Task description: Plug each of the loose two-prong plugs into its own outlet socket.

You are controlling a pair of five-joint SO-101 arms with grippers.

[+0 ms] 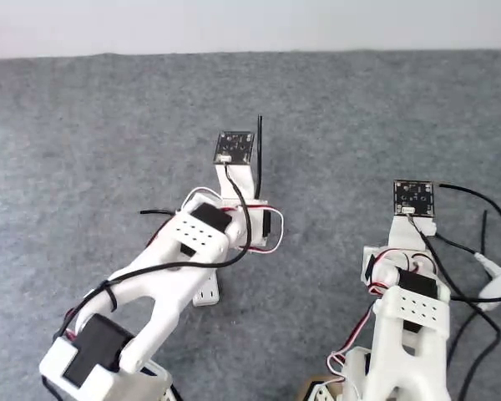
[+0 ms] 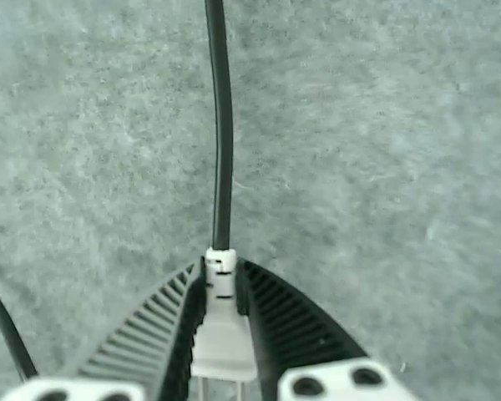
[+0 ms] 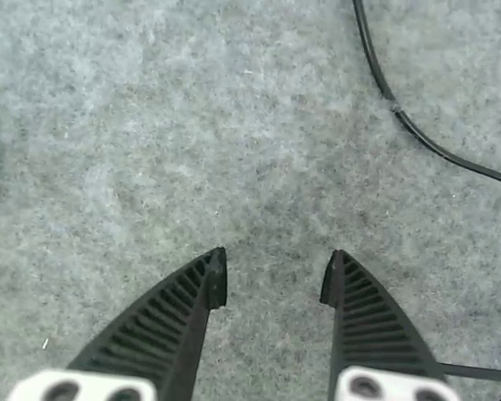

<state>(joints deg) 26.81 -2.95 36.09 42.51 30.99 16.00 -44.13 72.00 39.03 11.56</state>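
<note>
My left gripper (image 2: 221, 269) is shut on a white two-prong plug (image 2: 222, 334), which sits upright between the ribbed black fingers (image 2: 284, 317). The plug's black cord (image 2: 222, 125) runs straight away over the grey carpet. In the high view this cord (image 1: 260, 146) shows beside the left arm's wrist camera (image 1: 235, 149). My right gripper (image 3: 275, 271) stands open just above bare carpet, nothing between its fingers. Another white plug-like piece (image 1: 491, 269) with cords lies at the right edge, beside the right arm (image 1: 411, 309).
Grey carpet (image 1: 92, 150) covers the whole table. A thin black cord (image 3: 401, 117) curves across the carpet ahead of the right gripper. Several black cords (image 1: 476, 242) loop at the right edge. A second black cord (image 2: 4, 334) passes beside the left gripper.
</note>
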